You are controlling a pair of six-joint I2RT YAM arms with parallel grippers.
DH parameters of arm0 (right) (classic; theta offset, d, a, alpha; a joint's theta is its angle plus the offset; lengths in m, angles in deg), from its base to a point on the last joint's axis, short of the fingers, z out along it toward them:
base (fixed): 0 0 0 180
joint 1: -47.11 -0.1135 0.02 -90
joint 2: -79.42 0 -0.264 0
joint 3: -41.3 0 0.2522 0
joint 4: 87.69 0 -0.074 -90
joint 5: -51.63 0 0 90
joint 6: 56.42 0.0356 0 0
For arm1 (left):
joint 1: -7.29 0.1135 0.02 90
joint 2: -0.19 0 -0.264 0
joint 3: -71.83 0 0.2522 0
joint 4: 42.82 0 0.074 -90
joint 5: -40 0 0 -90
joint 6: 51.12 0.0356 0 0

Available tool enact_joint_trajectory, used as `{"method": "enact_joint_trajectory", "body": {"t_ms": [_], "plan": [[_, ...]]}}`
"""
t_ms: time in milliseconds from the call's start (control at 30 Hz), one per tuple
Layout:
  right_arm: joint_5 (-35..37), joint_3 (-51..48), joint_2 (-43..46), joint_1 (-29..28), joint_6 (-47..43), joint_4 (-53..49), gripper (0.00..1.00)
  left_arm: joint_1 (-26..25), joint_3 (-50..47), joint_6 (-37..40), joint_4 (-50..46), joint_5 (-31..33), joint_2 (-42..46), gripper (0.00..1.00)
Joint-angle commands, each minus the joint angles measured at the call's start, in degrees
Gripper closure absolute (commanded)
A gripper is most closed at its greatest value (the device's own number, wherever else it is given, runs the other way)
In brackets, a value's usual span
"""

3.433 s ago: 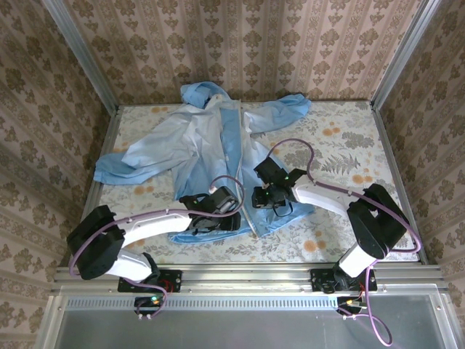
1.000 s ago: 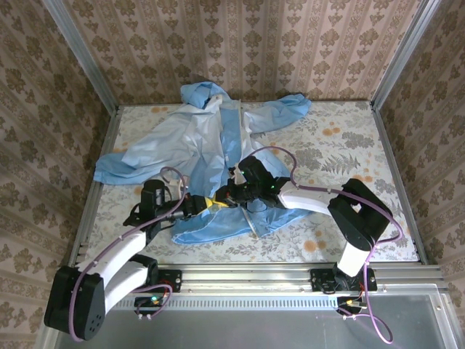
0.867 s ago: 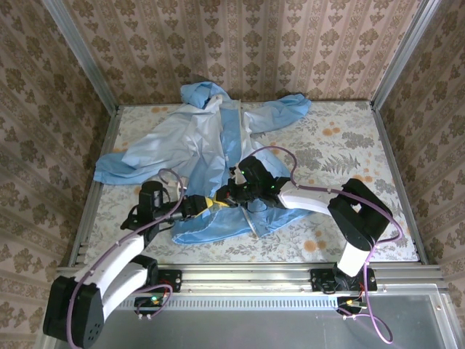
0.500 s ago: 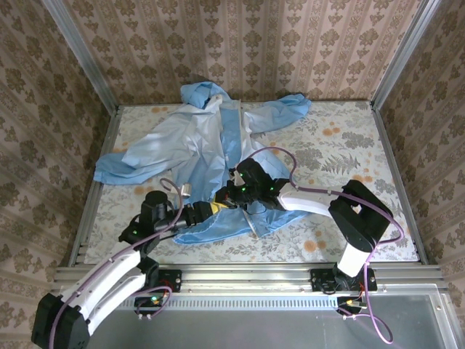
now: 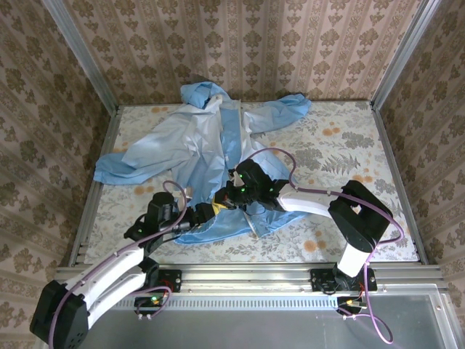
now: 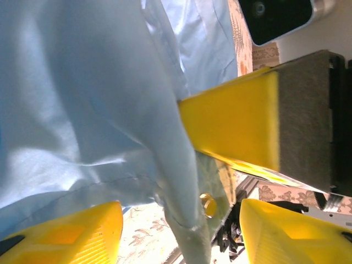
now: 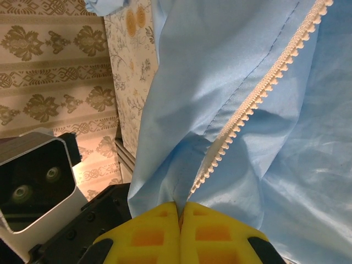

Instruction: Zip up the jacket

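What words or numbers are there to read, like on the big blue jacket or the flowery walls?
There are no words, numbers, labels or signs to read.
The light-blue thin fabric jacket is plain, and its whitish zipper strip has no writing on it.
The patterned beige wallpaper and the flowery tablecloth have only ornaments and plants on them.

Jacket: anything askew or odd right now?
Yes. The jacket lies open and crooked: one front panel is flipped back, paler lining up, and the hem is bunched near the left gripper. The right gripper pinches the zipper edge, whose teeth run unmated. No visible damage.
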Motion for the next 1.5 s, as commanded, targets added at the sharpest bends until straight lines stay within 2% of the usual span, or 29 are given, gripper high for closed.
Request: {"method": "enact_joint_trajectory", "body": {"t_ms": [0,33,67,133,167,267,367,667,833,900,1067,1167,1233,1400,1467], "plan": [[-0.1,0.4,0.3,-0.4,0.5,1.2,1.00,0.0,-0.5,0.1,3.5,0.6,-1.3,0.48],[-0.4,0.8,0.1,-0.4,0.5,1.1,1.00,0.2,-0.5,0.1,3.7,0.5,-1.7,0.56],[-0.6,1.1,-0.2,-0.4,0.3,0.9,1.00,0.7,-0.4,0.2,3.7,0.3,-2.1,0.69],[-0.6,2.0,-0.8,-0.4,-0.1,-0.2,0.90,1.9,-0.4,0.5,2.4,-0.3,-2.8,0.94],[-0.6,2.3,-1.1,-0.5,-0.3,-0.8,0.84,2.7,-0.4,0.7,2.2,-1.0,-3.1,1.00],[-0.8,2.9,-1.7,-0.5,-0.6,-1.0,0.72,4.0,-0.7,1.2,2.7,-3.9,-3.1,1.00],[-1.0,3.5,-2.5,-0.5,-0.8,-1.1,0.68,5.1,-0.7,1.8,2.3,-7.0,-2.6,1.00],[-3.0,4.9,-5.0,0.1,-0.9,0.3,0.69,5.9,-0.6,3.1,2.8,-12.7,-2.8,1.00],[-4.3,5.1,-5.7,1.4,-1.9,-0.2,0.71,6.0,0.1,4.7,-0.4,-15.2,-2.0,1.00],[-4.8,5.2,-5.8,1.7,-2.2,-0.3,0.75,8.0,0.5,5.5,-1.9,-16.1,-1.7,1.00],[-5.8,4.9,-5.3,1.6,-2.3,0.9,1.00,10.0,2.0,8.5,-6.4,-17.8,-1.3,1.00],[-4.3,3.9,-3.7,1.6,-2.5,0.8,1.00,11.1,2.9,9.5,-8.6,-18.1,-0.6,1.00],[-2.7,3.4,-2.4,1.4,-2.9,-0.1,1.00,11.5,3.8,10.0,-10.3,-18.1,0.2,0.91],[1.6,3.0,0.7,0.2,-5.2,-3.3,1.00,12.5,6.7,12.1,-16.4,-17.7,3.0,0.59],[2.7,2.5,1.3,-0.1,-5.2,-3.2,1.00,12.9,7.4,12.3,-17.8,-17.3,4.0,0.52]]}}
